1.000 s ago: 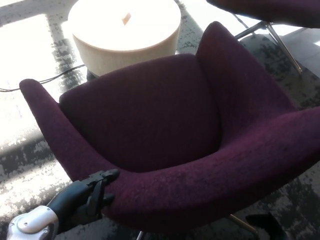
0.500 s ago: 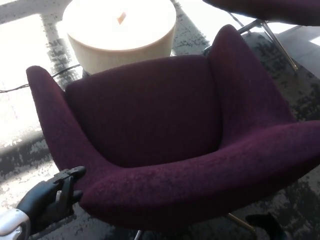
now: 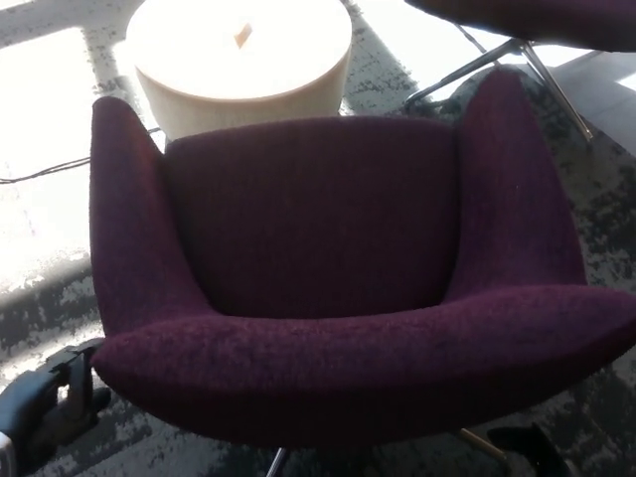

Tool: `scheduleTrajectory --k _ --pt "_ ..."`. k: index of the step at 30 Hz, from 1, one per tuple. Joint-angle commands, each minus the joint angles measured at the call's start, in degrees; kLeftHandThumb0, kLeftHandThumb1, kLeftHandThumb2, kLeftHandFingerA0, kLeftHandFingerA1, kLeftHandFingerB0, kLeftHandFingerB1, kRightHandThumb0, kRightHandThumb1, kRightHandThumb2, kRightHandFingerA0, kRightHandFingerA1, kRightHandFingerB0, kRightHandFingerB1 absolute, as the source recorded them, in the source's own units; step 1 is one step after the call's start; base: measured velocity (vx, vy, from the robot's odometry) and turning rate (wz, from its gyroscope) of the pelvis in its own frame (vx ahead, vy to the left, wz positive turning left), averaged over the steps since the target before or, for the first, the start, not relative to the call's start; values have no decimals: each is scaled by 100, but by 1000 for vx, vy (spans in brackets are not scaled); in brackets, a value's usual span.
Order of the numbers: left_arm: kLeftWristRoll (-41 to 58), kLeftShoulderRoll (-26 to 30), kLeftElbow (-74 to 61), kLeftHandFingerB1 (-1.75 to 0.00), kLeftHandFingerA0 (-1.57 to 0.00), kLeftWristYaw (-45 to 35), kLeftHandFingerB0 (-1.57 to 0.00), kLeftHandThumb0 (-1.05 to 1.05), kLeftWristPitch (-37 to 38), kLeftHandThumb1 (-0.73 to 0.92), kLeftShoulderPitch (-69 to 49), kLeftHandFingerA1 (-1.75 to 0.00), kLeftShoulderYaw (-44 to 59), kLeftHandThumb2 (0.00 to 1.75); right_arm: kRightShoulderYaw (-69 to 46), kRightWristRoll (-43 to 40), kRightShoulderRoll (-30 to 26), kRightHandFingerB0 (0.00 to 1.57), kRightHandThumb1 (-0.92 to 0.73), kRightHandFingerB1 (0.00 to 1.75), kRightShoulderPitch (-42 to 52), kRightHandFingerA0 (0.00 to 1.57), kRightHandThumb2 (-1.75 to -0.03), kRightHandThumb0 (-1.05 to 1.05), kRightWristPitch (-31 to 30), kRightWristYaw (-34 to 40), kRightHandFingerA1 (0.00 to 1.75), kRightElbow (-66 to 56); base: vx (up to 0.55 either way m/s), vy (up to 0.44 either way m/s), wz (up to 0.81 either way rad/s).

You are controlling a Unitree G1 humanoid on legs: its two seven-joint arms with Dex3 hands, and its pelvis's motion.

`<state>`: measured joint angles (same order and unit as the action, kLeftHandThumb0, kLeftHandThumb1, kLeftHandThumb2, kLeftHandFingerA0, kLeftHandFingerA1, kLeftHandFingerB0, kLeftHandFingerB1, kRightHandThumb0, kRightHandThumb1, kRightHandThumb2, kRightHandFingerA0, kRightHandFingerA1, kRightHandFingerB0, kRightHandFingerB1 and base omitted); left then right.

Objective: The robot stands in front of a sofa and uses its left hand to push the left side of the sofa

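Note:
A dark purple upholstered swivel chair (image 3: 328, 288) fills the head view, its backrest nearest me and its seat facing away. My left hand (image 3: 50, 402) shows black at the bottom left corner, touching the chair's left rear edge. Holding nothing, its fingers look spread. My right hand does not show.
A round cream pouf or table (image 3: 238, 60) stands behind the chair at top centre. A black cable (image 3: 40, 171) runs across the patterned grey carpet on the left. Another purple chair on metal legs (image 3: 537, 50) stands at top right. The chair's metal base (image 3: 477, 442) shows below.
The chair has swivelled so its left arm swung toward the pouf and it now faces squarely away. My left hand has drawn back to the lower left, still against the chair's edge.

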<state>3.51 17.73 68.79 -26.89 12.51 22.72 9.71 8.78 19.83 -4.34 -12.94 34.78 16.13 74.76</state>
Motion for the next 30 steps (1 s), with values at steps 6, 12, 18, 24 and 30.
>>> scheduleTrajectory --k 6,12,18,24,30 --pt "10 225 248 -21 -3 175 -8 -85 313 82 -79 -39 156 119 22 12 -73 0 -59 83 68 73 -139 -93 22 66 123 26 0 0 0" --pt "6 229 258 -21 -6 202 -10 -87 346 85 -112 -40 190 119 65 48 -90 0 -59 83 80 65 -138 -92 7 91 119 29 0 0 0" --pt "31 220 233 -23 -8 185 -9 -87 363 84 -127 -42 240 118 60 24 -84 0 -59 84 75 68 -139 -95 19 56 120 29 0 0 0" --pt "368 139 247 -18 -7 78 -5 -87 147 86 -215 -39 567 122 93 56 -101 0 -56 80 95 48 -136 -87 -21 70 106 31 0 0 0" --pt "1144 -389 65 -12 -7 -279 -5 -91 263 88 -846 -30 1498 120 110 52 -132 0 -56 79 154 41 -135 -87 -44 64 103 37 0 0 0"
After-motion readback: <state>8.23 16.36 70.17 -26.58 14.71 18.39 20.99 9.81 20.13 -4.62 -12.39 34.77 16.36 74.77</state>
